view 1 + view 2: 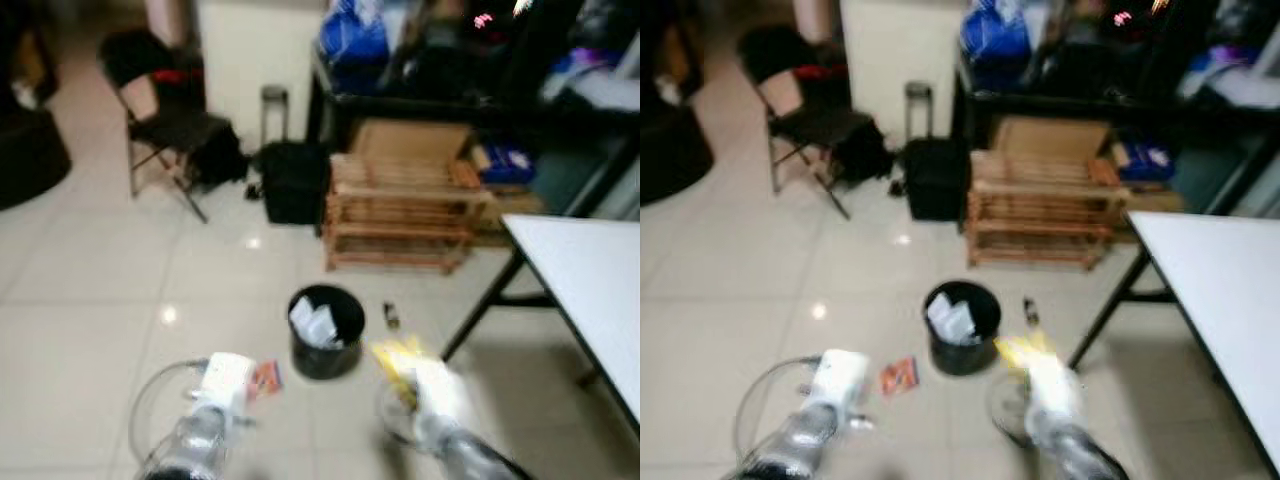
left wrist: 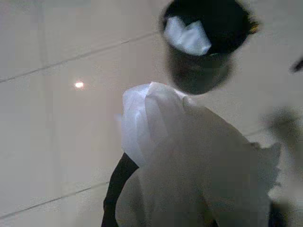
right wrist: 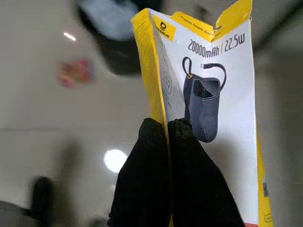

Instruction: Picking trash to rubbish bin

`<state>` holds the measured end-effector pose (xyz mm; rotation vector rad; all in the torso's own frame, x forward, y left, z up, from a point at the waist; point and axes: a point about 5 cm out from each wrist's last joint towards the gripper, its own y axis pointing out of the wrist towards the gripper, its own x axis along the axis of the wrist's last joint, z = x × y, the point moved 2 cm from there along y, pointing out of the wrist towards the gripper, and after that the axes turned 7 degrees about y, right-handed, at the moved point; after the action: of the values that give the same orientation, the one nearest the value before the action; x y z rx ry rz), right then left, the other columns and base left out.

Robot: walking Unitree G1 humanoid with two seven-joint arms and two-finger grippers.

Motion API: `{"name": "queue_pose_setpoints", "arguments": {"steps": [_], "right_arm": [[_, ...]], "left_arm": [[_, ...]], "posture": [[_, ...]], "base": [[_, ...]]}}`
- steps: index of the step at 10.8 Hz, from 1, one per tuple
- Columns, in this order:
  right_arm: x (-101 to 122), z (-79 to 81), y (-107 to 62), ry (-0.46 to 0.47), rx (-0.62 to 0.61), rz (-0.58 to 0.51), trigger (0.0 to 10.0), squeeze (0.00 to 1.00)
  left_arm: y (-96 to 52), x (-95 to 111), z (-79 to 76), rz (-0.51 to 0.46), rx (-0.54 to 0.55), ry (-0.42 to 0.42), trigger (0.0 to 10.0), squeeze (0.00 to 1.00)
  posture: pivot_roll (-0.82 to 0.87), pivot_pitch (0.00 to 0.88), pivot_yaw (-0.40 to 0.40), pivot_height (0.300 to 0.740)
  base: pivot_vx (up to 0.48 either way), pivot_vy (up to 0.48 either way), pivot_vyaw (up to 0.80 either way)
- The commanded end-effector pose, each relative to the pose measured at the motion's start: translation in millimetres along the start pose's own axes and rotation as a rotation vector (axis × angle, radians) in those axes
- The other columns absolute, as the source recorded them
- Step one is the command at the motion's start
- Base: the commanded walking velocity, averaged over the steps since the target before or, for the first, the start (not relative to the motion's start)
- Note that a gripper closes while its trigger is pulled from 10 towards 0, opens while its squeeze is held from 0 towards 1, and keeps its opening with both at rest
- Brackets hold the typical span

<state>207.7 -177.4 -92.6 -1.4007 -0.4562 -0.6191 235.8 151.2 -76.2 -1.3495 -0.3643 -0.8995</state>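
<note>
Both grippers gripped trash, right a yellow box, left white paper, near the bin, needing lifting over its rim.

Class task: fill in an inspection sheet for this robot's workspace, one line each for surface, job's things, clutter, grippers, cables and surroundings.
Surface: pale glossy tiled floor.
Job's things: black rubbish bin holding white paper; red wrapper on the floor left of the bin.
Clutter: small dark item on the floor right of the bin.
Grippers: left gripper holds white crumpled paper; right gripper shut on yellow box.
Cables: grey cable loop at the left arm.
Surroundings: wooden rack, folding chair, white table.
</note>
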Motion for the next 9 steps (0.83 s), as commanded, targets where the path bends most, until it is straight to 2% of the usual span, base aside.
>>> {"name": "queue_pose_setpoints", "arguments": {"steps": [1, 3, 9], "right_arm": [[9.8, 5.4, 2.9, 0.001, 0.003, -0.023, 10.0, 0.00], [3.0, -1.6, 0.6, 0.015, -0.023, -0.006, 10.0, 0.00], [8.0, 4.6, 2.3, 0.021, 0.003, -0.022, 10.0, 0.00]], "left_arm": [[-2.5, -11.4, 14.6, 0.039, 0.032, 0.010, 10.0, 0.00], [-3.3, -13.8, 17.4, 0.045, 0.037, 0.008, 10.0, 0.00], [-2.0, -8.9, 18.6, 0.030, 0.037, 0.008, 10.0, 0.00]], "posture": [[0.05, 0.003, -0.084, 0.740], [0.04, 0.012, -0.080, 0.740], [0.04, 0.017, -0.078, 0.740]], "base": [[0.394, 0.000, 0.00], [0.394, 0.000, 0.00], [0.391, 0.000, 0.00]]}}
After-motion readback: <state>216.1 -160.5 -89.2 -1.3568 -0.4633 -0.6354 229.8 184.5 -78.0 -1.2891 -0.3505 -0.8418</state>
